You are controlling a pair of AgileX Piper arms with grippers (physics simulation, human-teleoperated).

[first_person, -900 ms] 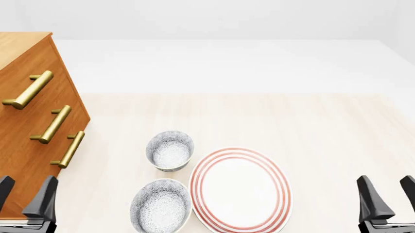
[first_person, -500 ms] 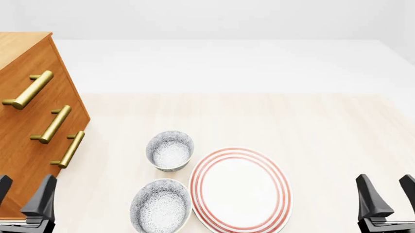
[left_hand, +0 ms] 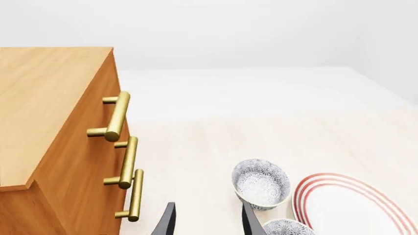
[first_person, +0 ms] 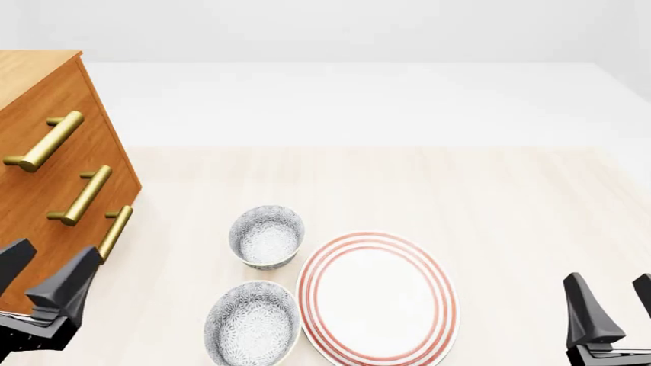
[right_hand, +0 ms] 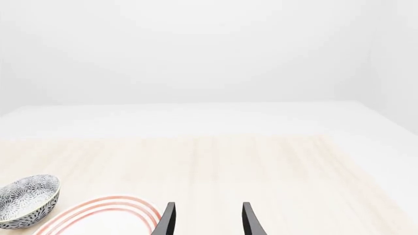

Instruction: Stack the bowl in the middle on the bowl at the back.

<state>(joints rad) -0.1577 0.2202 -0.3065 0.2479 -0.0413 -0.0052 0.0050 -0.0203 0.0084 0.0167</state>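
The bowl in the middle [first_person: 251,323], wide and grey-speckled, sits near the table's front, left of the plate. The bowl at the back [first_person: 267,235], narrower and deeper, stands just behind it. Both are empty and apart. My left gripper [first_person: 59,248] is open and empty, hovering front left by the cabinet, well left of both bowls. The left wrist view shows the bowl at the back [left_hand: 261,183] and the rim of the bowl in the middle [left_hand: 287,228] past its open left gripper [left_hand: 207,216]. My right gripper [first_person: 614,282] is open at the front right corner, and the right gripper [right_hand: 207,210] holds nothing.
A big white plate with red rings [first_person: 376,297] lies right of the bowls, almost touching them. A wooden drawer cabinet [first_person: 51,160] with brass handles [first_person: 81,195] fills the left side, close to my left gripper. The right wrist view shows one speckled bowl [right_hand: 26,200] beyond the plate's rim [right_hand: 111,207].
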